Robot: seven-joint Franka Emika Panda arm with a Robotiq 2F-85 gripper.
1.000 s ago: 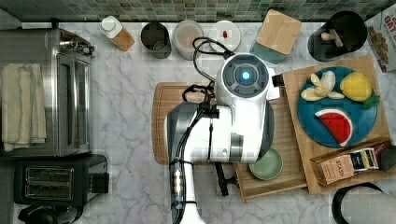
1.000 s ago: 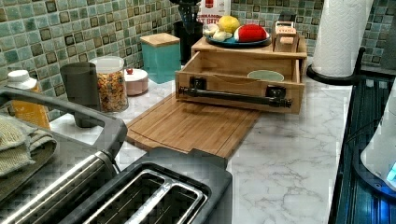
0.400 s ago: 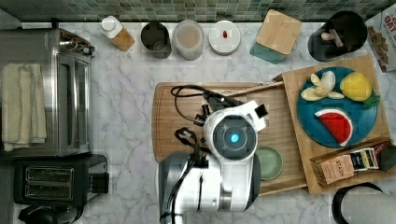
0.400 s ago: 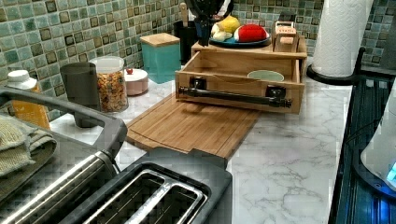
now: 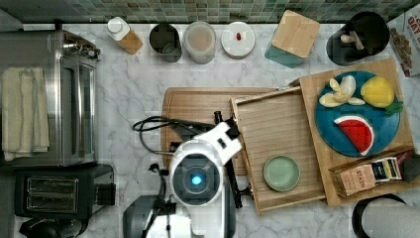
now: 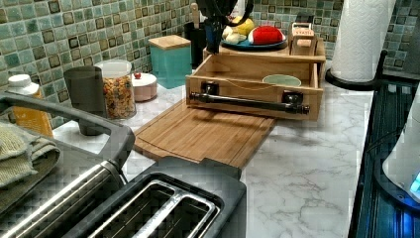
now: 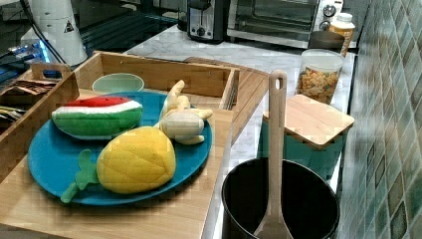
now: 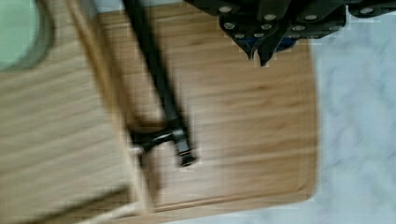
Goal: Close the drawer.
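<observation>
Standing open, the drawer (image 5: 277,136) points its handle (image 6: 249,101) toward the top view's left.

In the top view the arm (image 5: 198,183) covers the middle of the drawer's black bar handle (image 5: 236,191) and part of the cutting board (image 5: 198,104). In the wrist view the gripper (image 8: 261,49) is cut off by the frame edge (finger state not determinable), and the green bowl (image 8: 16,32) is blurred and partly cropped. The paper towel roll (image 5: 386,218) is cropped in the top view.
</observation>
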